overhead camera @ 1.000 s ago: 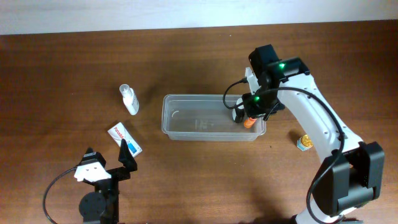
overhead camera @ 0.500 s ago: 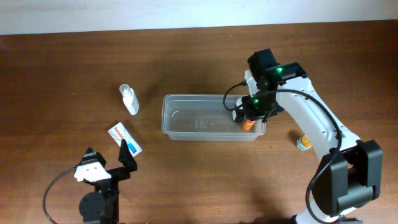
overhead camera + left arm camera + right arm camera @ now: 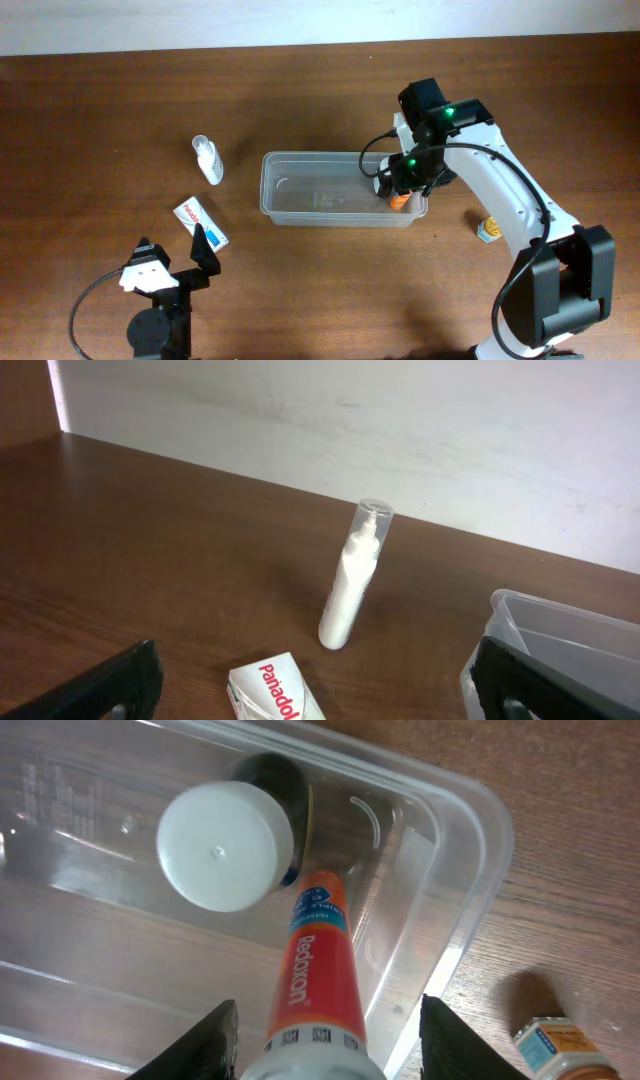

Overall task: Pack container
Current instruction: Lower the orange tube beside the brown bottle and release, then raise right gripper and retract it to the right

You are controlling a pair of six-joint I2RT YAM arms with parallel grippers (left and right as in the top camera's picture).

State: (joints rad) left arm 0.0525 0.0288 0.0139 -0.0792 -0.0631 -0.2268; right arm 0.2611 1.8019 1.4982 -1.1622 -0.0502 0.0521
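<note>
The clear plastic container (image 3: 330, 217) lies at the table's middle; its rim shows in the right wrist view (image 3: 492, 850) and the left wrist view (image 3: 545, 628). Inside its right end are an orange Redoxon tube (image 3: 400, 200) (image 3: 318, 960) and a dark bottle with a white cap (image 3: 225, 845). My right gripper (image 3: 401, 186) (image 3: 325, 1045) is over that end. Its fingers stand either side of the tube with gaps, open. My left gripper (image 3: 172, 252) (image 3: 315, 695) is open and empty near the front left, facing a Panadol box (image 3: 200, 222) (image 3: 275, 690).
A white spray bottle (image 3: 208, 160) (image 3: 352, 575) stands on the table left of the container, beyond the box. A small yellow-capped bottle (image 3: 488, 231) (image 3: 560, 1045) sits on the table right of the container.
My right gripper has stayed over the container's right end with the orange tube below it. The left arm has not moved.
</note>
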